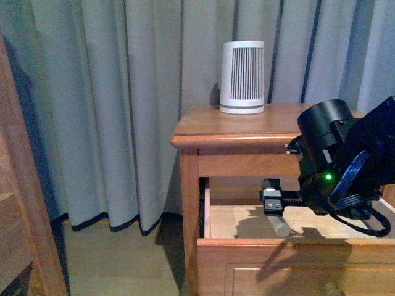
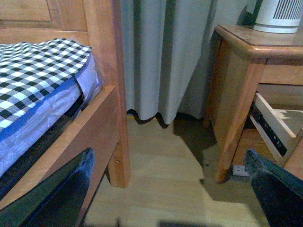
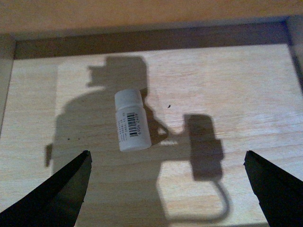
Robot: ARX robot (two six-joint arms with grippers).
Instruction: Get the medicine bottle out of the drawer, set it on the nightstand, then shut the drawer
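medicine bottle: flat on drawer floor
R gripper: fingers wide apart, bottle just ahead of gap, no contact
L gripper: wide apart

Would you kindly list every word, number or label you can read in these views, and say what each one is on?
medicine bottle: its label shows a barcode and a line of small dark print, too blurred to read.
white ribbed canister: no text visible.
No other words, numbers or signs can be read in any view.
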